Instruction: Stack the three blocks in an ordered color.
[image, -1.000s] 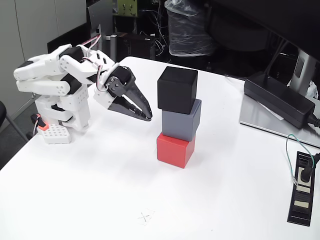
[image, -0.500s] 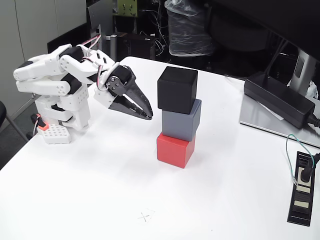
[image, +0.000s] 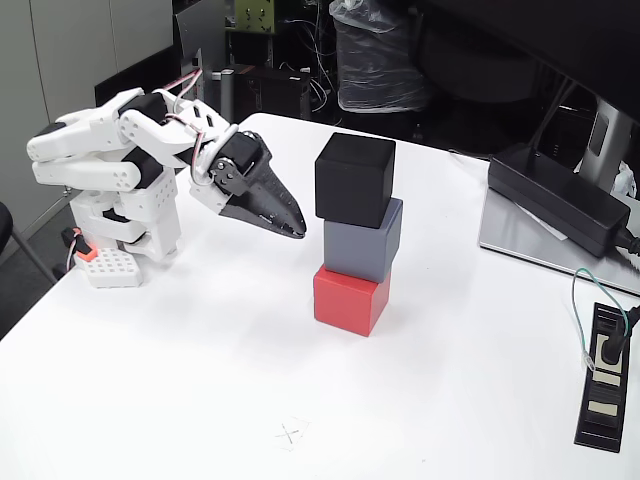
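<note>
Three blocks stand in one tower near the middle of the white table. The red block (image: 349, 299) is at the bottom, the blue-grey block (image: 363, 240) sits on it, and the black block (image: 354, 179) is on top, turned slightly. My gripper (image: 297, 230) hangs to the left of the tower, a short gap away from the blue-grey block, a little above the table. Its black fingers are pressed together and hold nothing.
The arm's white base (image: 120, 240) stands at the table's left edge. A long black power brick (image: 556, 198) lies at the back right on a grey plate. A black power strip (image: 604, 375) with a green cable lies at the right edge. A small cross mark (image: 290, 433) is near the front.
The fingers, slightly apart a second ago, have closed together. The gripper stayed in about the same place left of the tower. The blocks have not moved.
</note>
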